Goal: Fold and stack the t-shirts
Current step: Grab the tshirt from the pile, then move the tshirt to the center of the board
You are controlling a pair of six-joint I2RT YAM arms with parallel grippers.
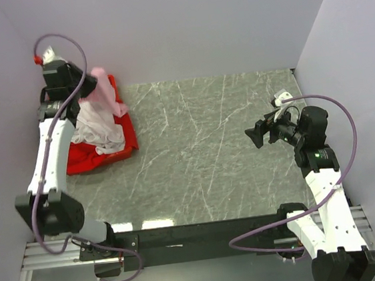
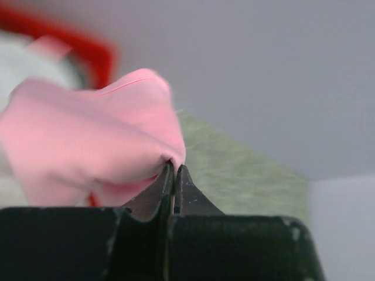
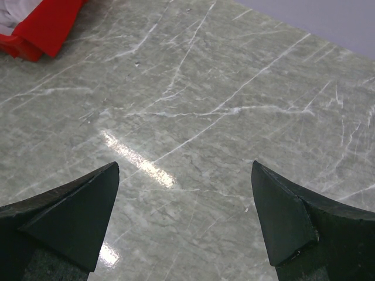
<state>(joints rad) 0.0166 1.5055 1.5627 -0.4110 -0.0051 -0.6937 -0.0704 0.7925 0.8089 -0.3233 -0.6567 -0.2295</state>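
While your left claw (image 2: 174,171) is clamped on the pink shirt (image 2: 88,146) dangling over the red bin (image 1: 82,159), your right claw (image 3: 184,170) hangs wide open, well off to its right.

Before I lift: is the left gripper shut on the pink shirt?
Shut: the left gripper pinches the pink t-shirt, tips touching.

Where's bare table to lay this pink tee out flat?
The table is bare in the middle, from the bin across to the right end effector. Crowded far left: tees heaped in the bin, left end effector pinching the pink tee above it.
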